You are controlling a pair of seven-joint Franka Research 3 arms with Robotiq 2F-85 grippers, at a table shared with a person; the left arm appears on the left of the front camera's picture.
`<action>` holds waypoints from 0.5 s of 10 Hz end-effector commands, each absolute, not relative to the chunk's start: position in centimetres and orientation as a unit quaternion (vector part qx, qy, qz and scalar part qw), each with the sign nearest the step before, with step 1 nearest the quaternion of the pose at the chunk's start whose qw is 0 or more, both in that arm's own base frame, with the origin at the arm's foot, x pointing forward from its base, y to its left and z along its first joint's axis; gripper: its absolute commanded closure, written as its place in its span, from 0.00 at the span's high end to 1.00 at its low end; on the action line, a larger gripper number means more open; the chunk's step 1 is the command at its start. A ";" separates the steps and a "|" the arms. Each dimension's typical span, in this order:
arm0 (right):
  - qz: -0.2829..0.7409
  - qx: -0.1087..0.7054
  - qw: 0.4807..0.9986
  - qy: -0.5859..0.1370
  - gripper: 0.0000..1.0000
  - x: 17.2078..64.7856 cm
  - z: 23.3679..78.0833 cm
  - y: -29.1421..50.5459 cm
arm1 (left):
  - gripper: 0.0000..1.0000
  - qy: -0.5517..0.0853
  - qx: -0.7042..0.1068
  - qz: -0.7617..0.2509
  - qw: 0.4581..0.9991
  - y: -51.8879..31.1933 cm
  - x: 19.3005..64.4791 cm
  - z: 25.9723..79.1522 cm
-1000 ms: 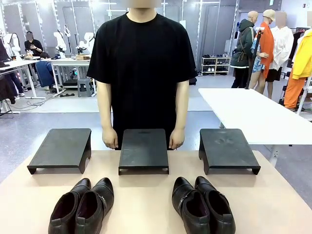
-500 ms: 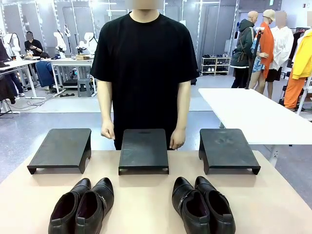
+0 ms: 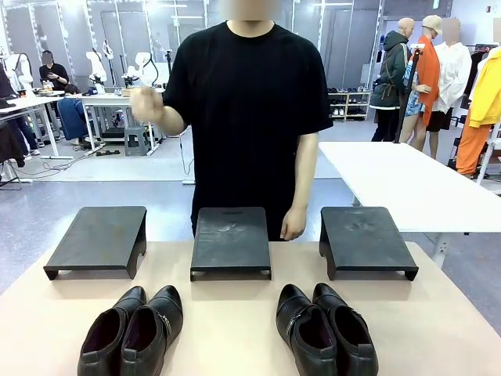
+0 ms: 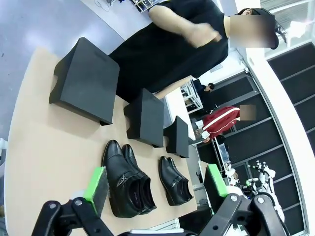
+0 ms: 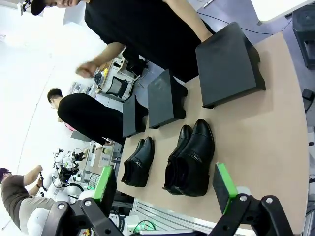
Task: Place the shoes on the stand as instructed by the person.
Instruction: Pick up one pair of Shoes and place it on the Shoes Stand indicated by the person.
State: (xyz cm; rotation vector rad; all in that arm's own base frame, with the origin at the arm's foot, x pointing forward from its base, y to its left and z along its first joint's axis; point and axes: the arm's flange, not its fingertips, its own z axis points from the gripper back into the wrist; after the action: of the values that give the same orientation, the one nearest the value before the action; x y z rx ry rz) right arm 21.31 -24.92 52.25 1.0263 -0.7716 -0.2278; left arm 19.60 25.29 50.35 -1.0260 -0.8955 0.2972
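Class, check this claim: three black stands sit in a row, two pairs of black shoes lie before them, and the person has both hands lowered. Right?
Not quite. The front view shows one hand raised to chest height; only the other hand hangs low by the middle stand. The stands and shoes are as stated.

The front camera sits near the table (image 3: 235, 313) edge, facing the person (image 3: 250, 102); both wrist cameras look across the table from the sides, tilted. All three share the shoes (image 3: 156, 313) and stands (image 3: 231, 239).
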 end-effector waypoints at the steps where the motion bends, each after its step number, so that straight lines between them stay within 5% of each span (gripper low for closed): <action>1: -0.100 0.481 0.792 -0.362 1.00 21.2 52.3 -25.0 | 1.00 -0.417 -0.478 0.130 0.763 25.3 19.6 50.5; 5: -0.100 0.481 0.792 -0.362 1.00 21.2 52.3 -25.0 | 1.00 -0.417 -0.478 0.130 0.763 25.3 19.6 50.5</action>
State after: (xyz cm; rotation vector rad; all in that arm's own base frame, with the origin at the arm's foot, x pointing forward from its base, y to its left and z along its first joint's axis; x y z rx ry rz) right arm 21.19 -24.90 52.25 1.0303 -0.7697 -0.2264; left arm 19.48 25.28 50.38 -1.0267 -0.8951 0.2973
